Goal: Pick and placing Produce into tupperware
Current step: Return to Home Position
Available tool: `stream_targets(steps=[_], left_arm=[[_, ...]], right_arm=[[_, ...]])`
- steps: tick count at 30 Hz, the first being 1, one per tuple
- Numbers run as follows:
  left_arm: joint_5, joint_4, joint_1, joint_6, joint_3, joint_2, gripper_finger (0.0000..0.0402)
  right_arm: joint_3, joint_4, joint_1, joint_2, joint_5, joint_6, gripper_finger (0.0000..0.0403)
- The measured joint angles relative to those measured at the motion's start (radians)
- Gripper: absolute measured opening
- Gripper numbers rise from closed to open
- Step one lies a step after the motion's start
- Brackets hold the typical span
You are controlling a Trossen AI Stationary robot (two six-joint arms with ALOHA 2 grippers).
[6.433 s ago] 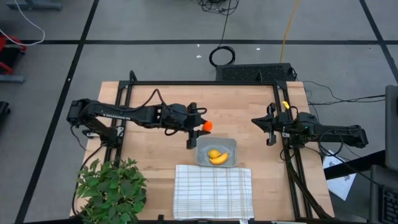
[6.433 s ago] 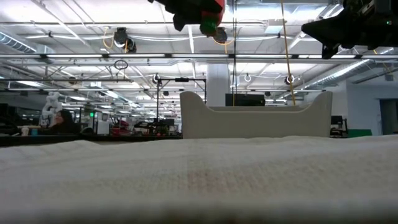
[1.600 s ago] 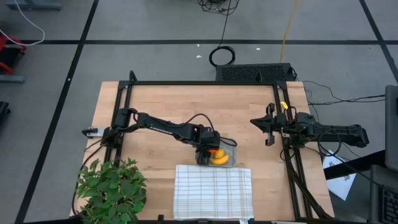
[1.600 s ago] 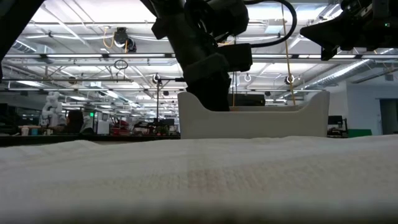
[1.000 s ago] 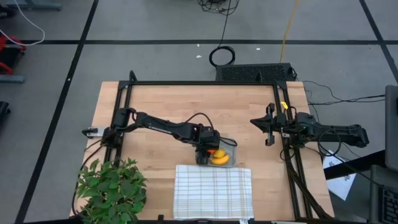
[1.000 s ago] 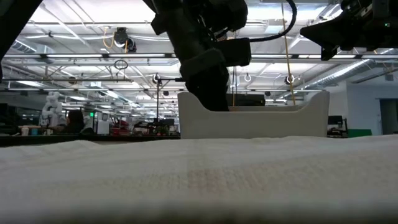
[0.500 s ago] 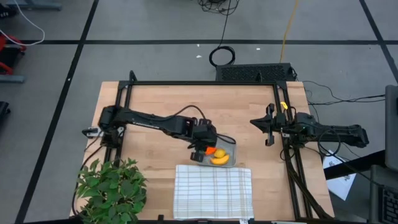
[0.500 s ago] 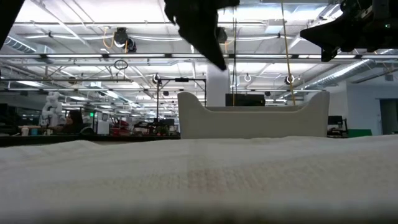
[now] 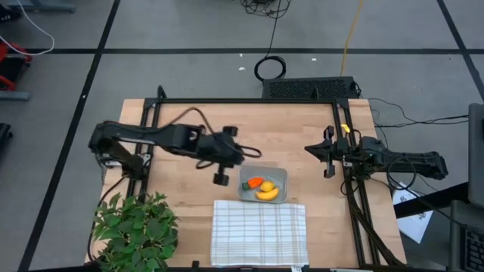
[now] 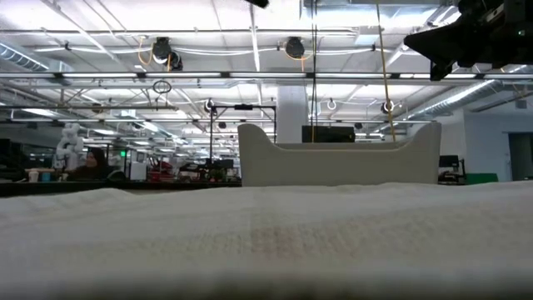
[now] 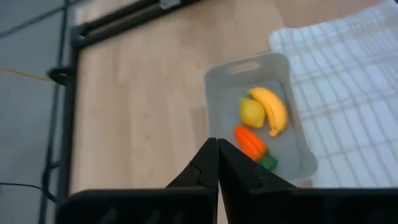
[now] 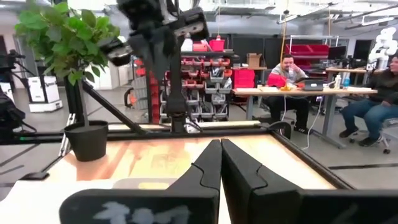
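Note:
The tupperware (image 9: 263,185) stands on the wooden table just behind a white checked cloth. Lying loose in it are all three pieces of produce: the orange carrot (image 11: 250,143), the banana (image 11: 271,109) and the yellow lemon (image 11: 251,112). My left gripper (image 9: 243,154) is shut and empty, raised above the table to the left of the tupperware and a little farther back; in its wrist view (image 11: 217,159) the container lies ahead of the fingertips. My right gripper (image 9: 310,147) waits shut at the table's right side, clear of everything.
The white checked cloth (image 9: 259,231) lies at the near edge, in front of the tupperware. A leafy potted plant (image 9: 138,227) stands at the near left corner. Bare wood stretches across the far half of the table. People sit at desks in the room beyond.
My left gripper has risen out of the tupperware and drawn back toward the table's left and far side. The carrot stays lying in the tupperware beside the banana and the lemon.

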Motion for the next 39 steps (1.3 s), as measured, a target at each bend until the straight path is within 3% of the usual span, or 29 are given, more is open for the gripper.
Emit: stream_targets(steps=[6,14,18,28,32,39], left_arm=[[-0.003,0.154,0.018,0.04,-0.169,-0.173,0.0001],[0.02,0.472,0.072,-0.018,-0.589,-0.412,0.0001],[0.025,0.693,0.055,-0.017,-0.78,-0.51,0.0],[0.023,1.023,-0.007,-0.051,-1.128,-0.72,0.0],[-0.051,1.072,-0.036,-0.045,-1.244,-0.8,0.0],[-0.063,1.163,-0.077,-0.062,-1.418,-0.976,0.0]], right_arm=[[0.0,-0.003,0.0,-0.006,0.0,-0.002,0.0],[0.0,-0.017,0.0,-0.008,0.0,0.001,0.0],[0.0,-0.018,0.0,-0.014,0.0,0.001,0.0],[0.0,-0.059,0.0,-0.026,-0.002,0.028,0.0],[0.0,-0.063,0.0,-0.026,-0.043,0.033,0.0],[0.0,-0.069,0.0,-0.026,-0.052,0.034,0.0]])
